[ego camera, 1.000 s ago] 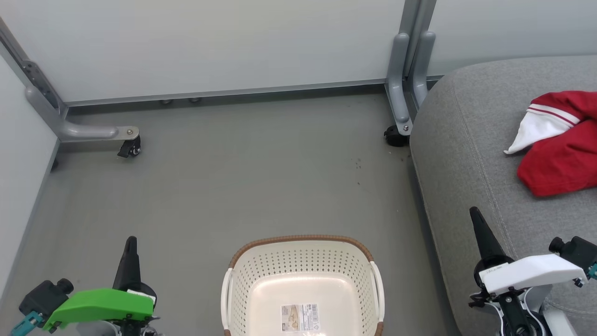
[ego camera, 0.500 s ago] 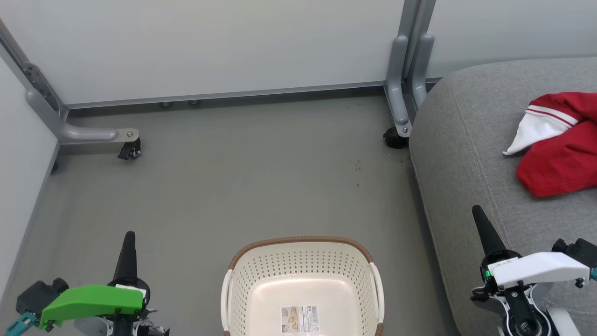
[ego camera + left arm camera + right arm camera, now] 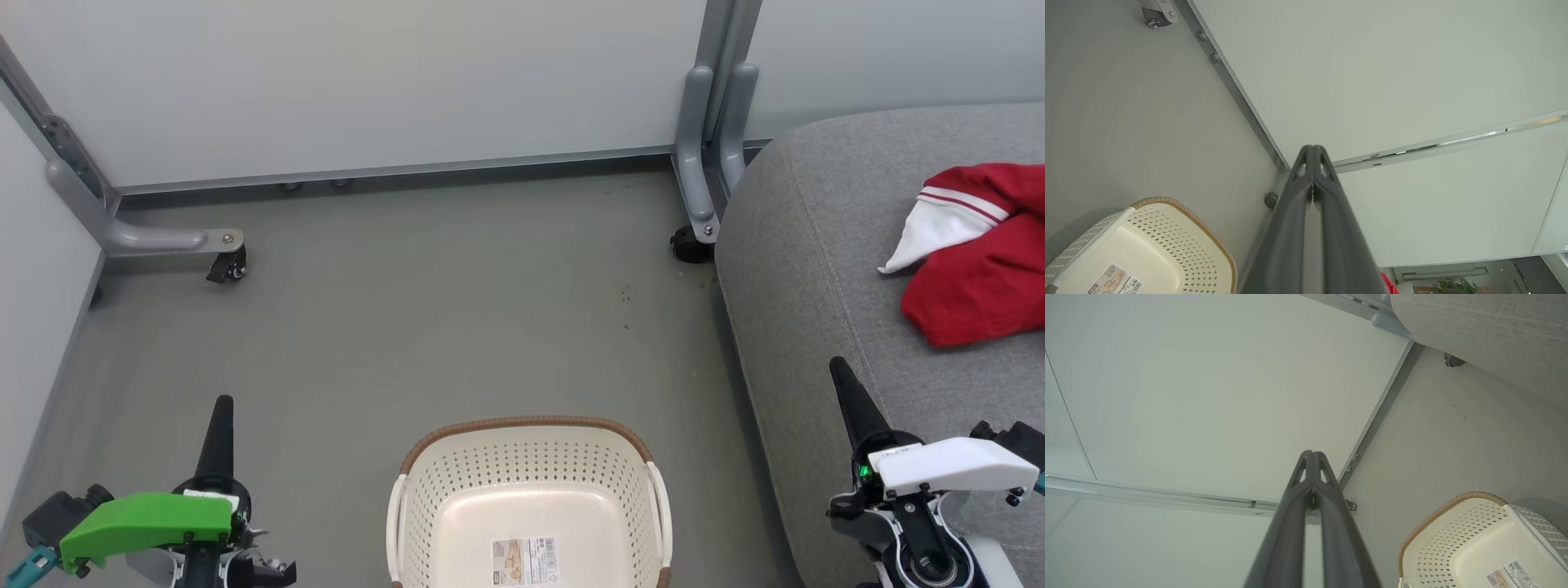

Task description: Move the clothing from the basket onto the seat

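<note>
Nearest, the left claw (image 3: pixel 222 406) and the right claw (image 3: pixel 838 369) hang low on either side. Each is clenched, its two dark fingers pressed together with nothing between them, and both wrist views show the fingers meeting at the tip. Between the claws the basket (image 3: pixel 531 426) stands on the floor (image 3: pixel 408 318). The part of its inside that shows holds no cloth, just a paper label (image 3: pixel 526 560) stuck to the bottom; its nearest end is cut off by the picture's edge.

Farther off to the right, the seat (image 3: pixel 808 261) carries the clothing (image 3: pixel 980 282). It is a red heap with a white panel and stripes, lying on top of the cushion well apart from the basket and running off the right edge. I cannot tell whether the heap is one garment or two.

By the look of it, the move is done or very nearly so. At most, the hidden end of the basket wants a check.
</note>
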